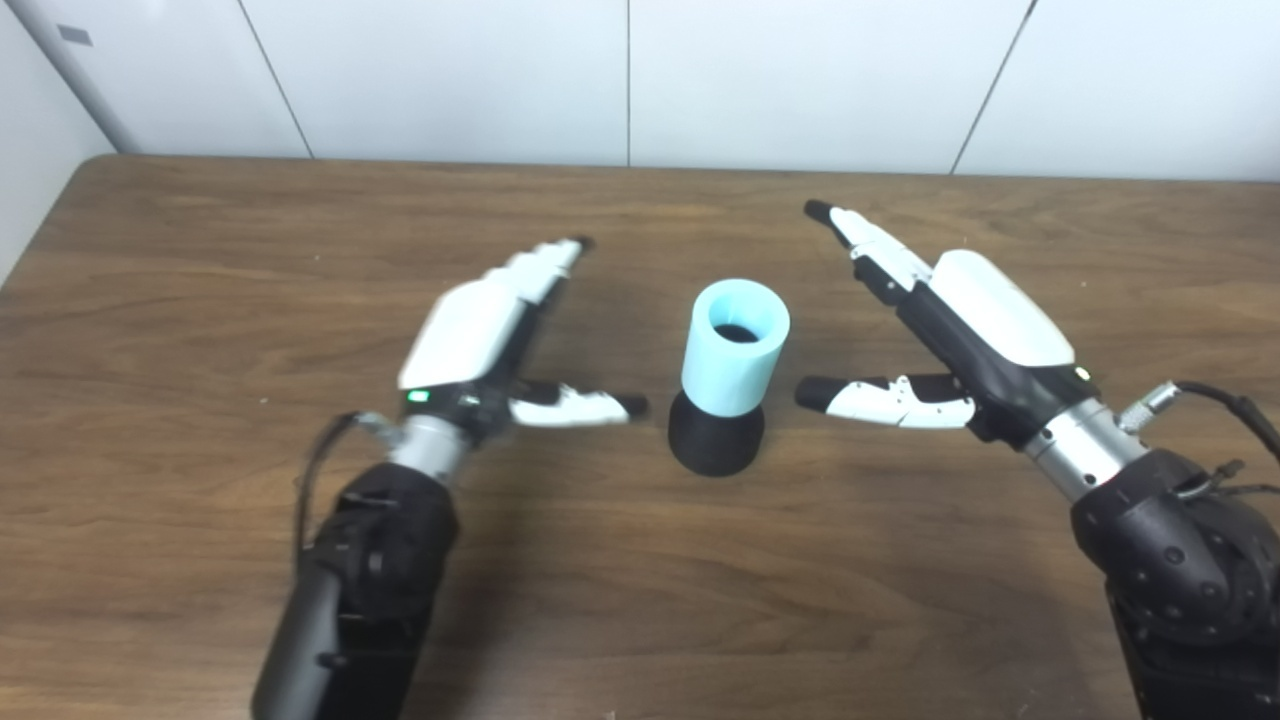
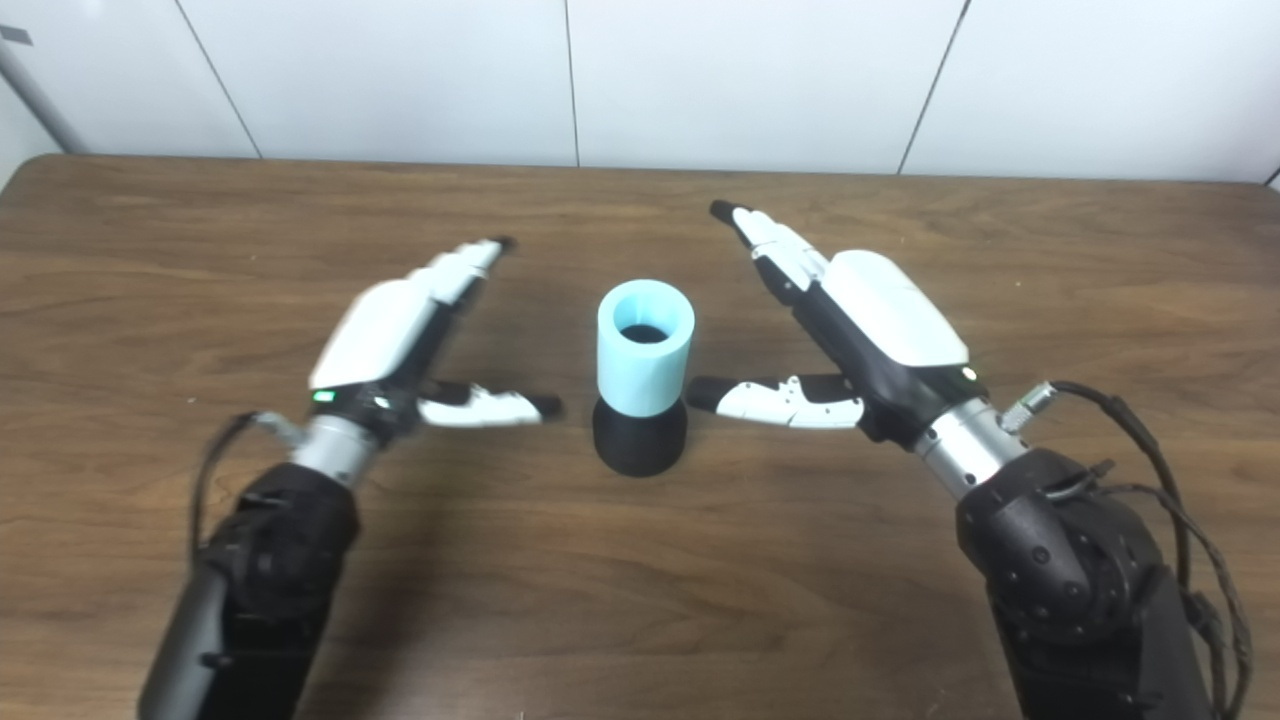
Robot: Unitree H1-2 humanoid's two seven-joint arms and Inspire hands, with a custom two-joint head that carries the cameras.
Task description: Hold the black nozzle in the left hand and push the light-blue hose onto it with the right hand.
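- Plainly, from the left eye view, I saw the light-blue hose (image 1: pixel 737 348) standing upright at mid-bench, seated over the top of the black nozzle (image 1: pixel 716 440), whose flared base rested on the wooden bench (image 1: pixel 200 300).
- My left hand (image 1: pixel 490 340) hovered just left of the pair, holding nothing; its fingers (image 1: pixel 545 262) were stretched forward and its thumb (image 1: pixel 578 407) pointed across toward the nozzle, near it but not touching. The hand looked slightly blurred.
- My right hand (image 1: pixel 960 320) sat on the other side, also empty, with its fingers (image 1: pixel 870 242) held together and reaching away from me, and its thumb (image 1: pixel 880 397) aimed at the hose, stopping just short of it.
- Behind the bench I saw a pale panelled wall (image 1: pixel 800 80).
- From the right eye view the same layout held: hose (image 2: pixel 645 347) on top, nozzle (image 2: pixel 640 438) beneath, both upright between the two hands.
- Looking down the hose's open top I could make out a dark ring inside, though I could not tell how deep the nozzle went.
- The left hand (image 2: pixel 395 335) was open, thumb tip apart from the nozzle base by a clear gap.
- The right hand (image 2: pixel 860 320) was open too; its thumb tip came close beside the lower edge of the hose, and I could not tell for certain whether they touched.
- Dark cables (image 2: pixel 1150 460) looped off the right wrist.
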